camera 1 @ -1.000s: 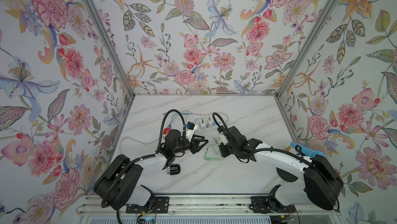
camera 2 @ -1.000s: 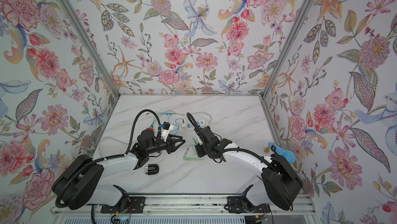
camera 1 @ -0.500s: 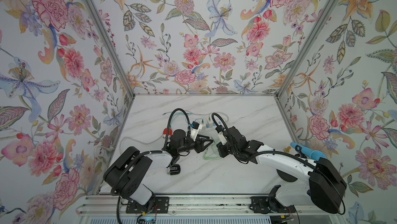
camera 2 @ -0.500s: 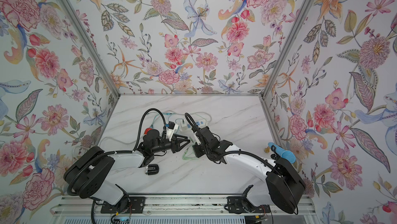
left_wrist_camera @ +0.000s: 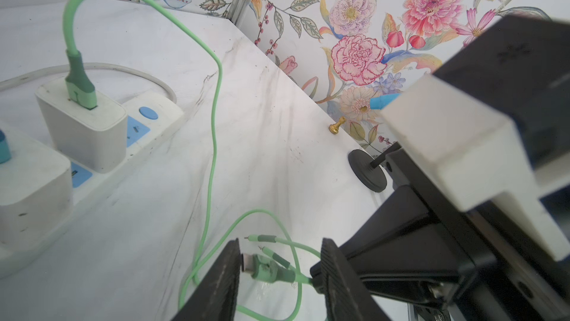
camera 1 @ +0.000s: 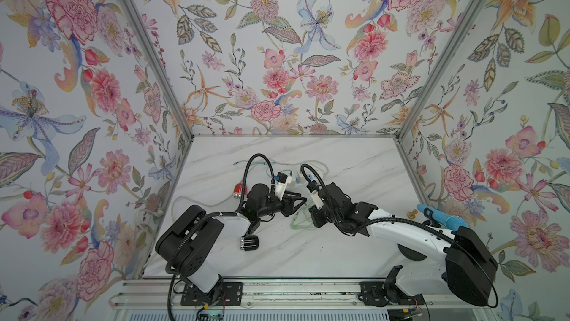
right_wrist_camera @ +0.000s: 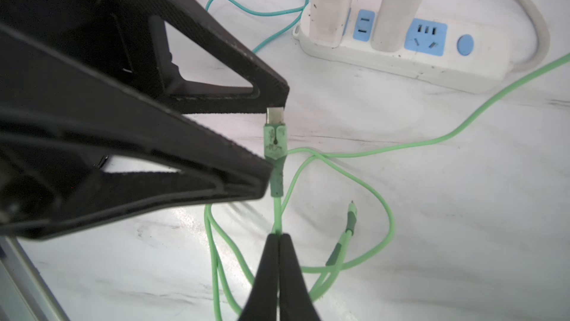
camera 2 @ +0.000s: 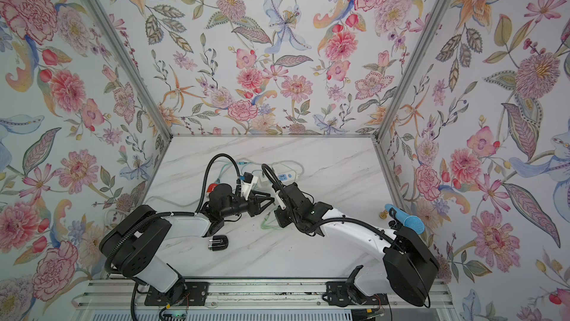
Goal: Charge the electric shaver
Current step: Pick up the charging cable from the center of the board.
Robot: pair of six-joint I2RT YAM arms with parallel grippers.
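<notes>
R gripper (right_wrist_camera: pixel 279 238) clenched on green cable (right_wrist_camera: pixel 382 150) just behind its USB-C plug (right_wrist_camera: pixel 275 137). L gripper (left_wrist_camera: pixel 279 261) parted, fingers flanking plug. Shaver (camera 1: pixel 249 243) lies on table (camera 1: pixel 339 257), 7 o'clock from L gripper, apart. Strip (right_wrist_camera: pixel 401 54) at 12.

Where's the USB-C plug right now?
In the right wrist view the plug sits between the tips of the left claw, mid-table by the power strip; the right claw pinches its cable just behind it.
</notes>
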